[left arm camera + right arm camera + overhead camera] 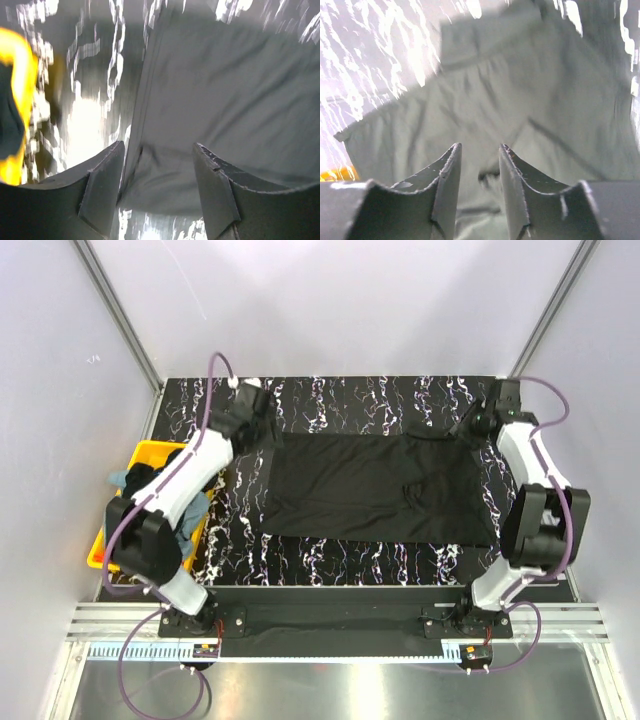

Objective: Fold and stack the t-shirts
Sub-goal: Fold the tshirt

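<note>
The bare near strip of the black, white-veined marbled counter leaves room, I judge, for the fold to land towards the arm bases. Just beyond it, in the middle of the counter, the plain black cotton t-shirt lies flat. Its long side runs left to right and a few creases sit right of centre, and a first fold is already made, with the near side folded in over the body.

At the left edge, the yellow plastic bin holds a heap of grey-blue and dark cloth, kept apart from the working area, likely as the waiting supply.

Both arms reach to the shirt's far edge, one at each far corner, probably so the edge can be lifted evenly. The left arm's fingers stand wide over the far-left corner, with cloth showing between them but nothing pinched. The right arm's fingers stand narrower over the far-right corner. There is a clear gap between them and grey-looking fabric below, and I see no grip on it.
</note>
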